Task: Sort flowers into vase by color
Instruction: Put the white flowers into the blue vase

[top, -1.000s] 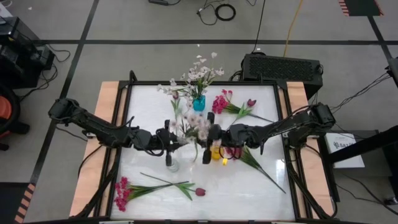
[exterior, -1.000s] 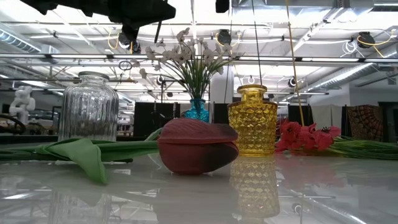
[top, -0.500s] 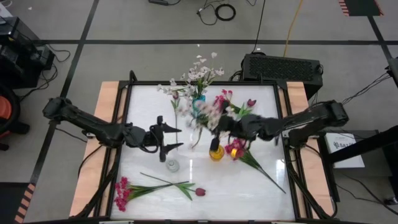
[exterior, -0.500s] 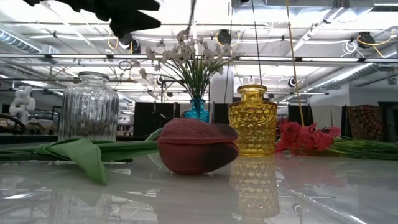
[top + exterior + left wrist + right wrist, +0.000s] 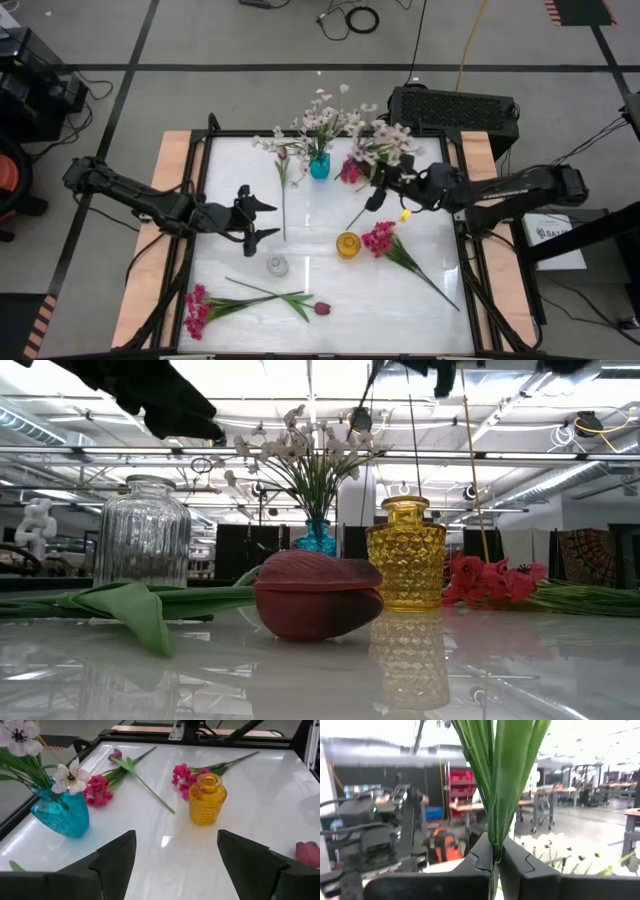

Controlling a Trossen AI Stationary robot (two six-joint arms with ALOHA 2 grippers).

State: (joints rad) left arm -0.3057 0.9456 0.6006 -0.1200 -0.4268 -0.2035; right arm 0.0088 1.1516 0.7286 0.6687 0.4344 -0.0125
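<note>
R jaws clamp white spray stem; L jaws spread; no legible text

Both arms are matte black, built of slim jointed links with rounded housings at the joints, and each carries dark cables along its length. The left arm's black two-finger gripper ends in flat, angular fingers with stepped, chamfered edges and plain smooth faces. The right arm's black two-finger gripper has fingers of the same dark plastic, each with a small notched profile where the inner faces meet.
</note>
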